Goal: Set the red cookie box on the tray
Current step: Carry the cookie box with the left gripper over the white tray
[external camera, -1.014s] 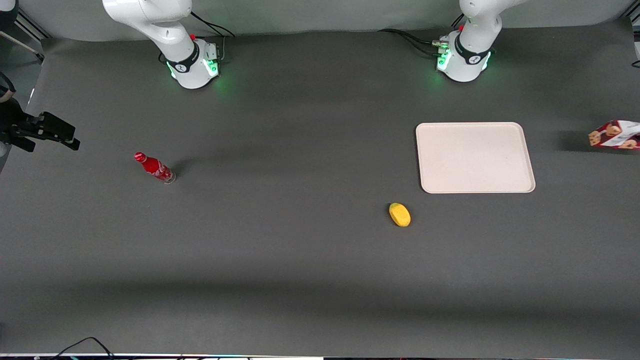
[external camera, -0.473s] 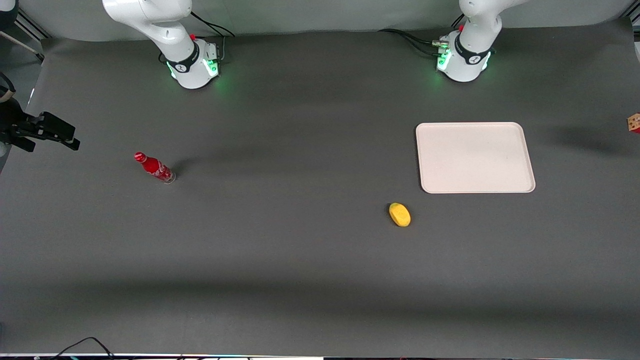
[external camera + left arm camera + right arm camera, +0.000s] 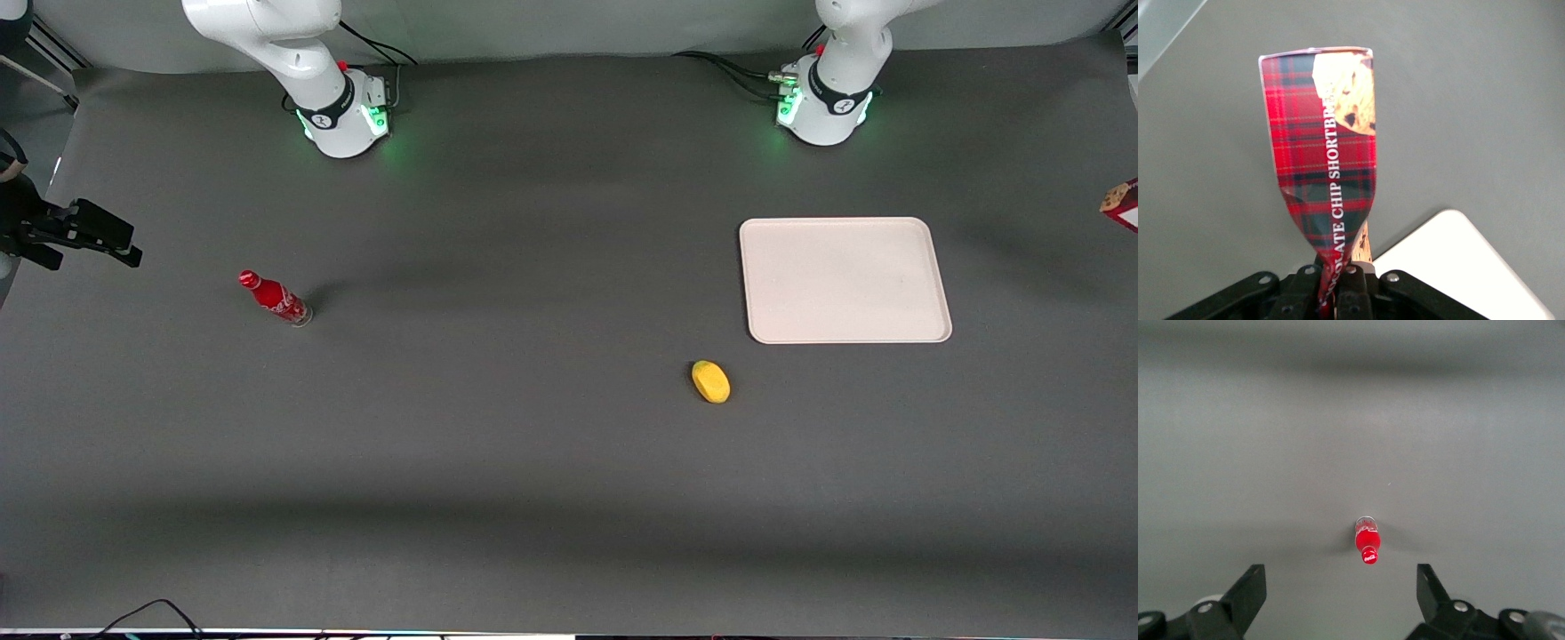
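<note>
The red cookie box is a red tartan carton with a cookie picture; it is pinched and crushed at one end between my fingers. My gripper is shut on it and holds it in the air above the table. In the front view only a corner of the box shows at the frame edge, toward the working arm's end of the table; the gripper itself is out of that view. The cream-white tray lies flat on the table beside the held box; its rounded corner shows below the box in the wrist view.
A yellow rounded object lies nearer the front camera than the tray. A small red soda bottle lies toward the parked arm's end of the table. The working arm's base stands farther from the camera than the tray.
The box has risen and moved sideways toward the working arm's end, from lying near the table edge to showing only a corner at the frame edge.
</note>
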Controlling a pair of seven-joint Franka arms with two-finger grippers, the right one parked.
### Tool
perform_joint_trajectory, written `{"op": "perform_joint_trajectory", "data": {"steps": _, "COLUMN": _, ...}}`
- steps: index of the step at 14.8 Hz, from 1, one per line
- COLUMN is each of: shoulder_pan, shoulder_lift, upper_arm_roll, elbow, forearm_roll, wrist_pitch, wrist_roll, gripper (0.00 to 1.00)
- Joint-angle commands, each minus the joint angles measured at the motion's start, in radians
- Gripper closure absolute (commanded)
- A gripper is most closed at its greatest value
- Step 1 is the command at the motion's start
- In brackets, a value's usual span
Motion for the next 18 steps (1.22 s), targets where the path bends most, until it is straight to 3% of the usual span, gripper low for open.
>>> {"op": "perform_joint_trajectory", "data": {"steps": 1, "shoulder_pan": -0.009, "shoulder_lift": -0.113, "upper_arm_roll": -0.078, "elbow": -0.089, "forearm_roll": 0.057, "wrist_pitch": -0.006, "wrist_roll": 0.204, "gripper": 1.0}}
{"op": "perform_joint_trajectory", "data": {"steps": 5, "shoulder_pan": -0.011, "shoulder_lift": -0.201, "upper_arm_roll": -0.222, "elbow": -0.239, "forearm_roll": 0.138, "wrist_pitch": 0.058, "wrist_roll": 0.229, "gripper": 1.0}}
{"op": "perform_joint_trajectory", "data": {"steps": 9, "shoulder_pan": -0.011, "shoulder_lift": -0.324, "upper_arm_roll": -0.284, "elbow": -0.461, "forearm_roll": 0.151, "wrist_pitch": 0.2, "wrist_roll": 0.27, "gripper": 1.0}}
{"op": "perform_joint_trajectory", "data": {"steps": 11, "shoulder_pan": -0.022, "shoulder_lift": -0.349, "upper_arm_roll": -0.322, "elbow": -0.519, "forearm_roll": 0.204, "wrist_pitch": 0.206, "wrist_roll": 0.293, "gripper": 1.0}}
{"op": "perform_joint_trajectory", "data": {"steps": 18, "shoulder_pan": -0.048, "shoulder_lift": -0.401, "upper_arm_roll": -0.345, "elbow": -0.799, "forearm_roll": 0.217, "wrist_pitch": 0.373, "wrist_roll": 0.323, "gripper": 1.0}}
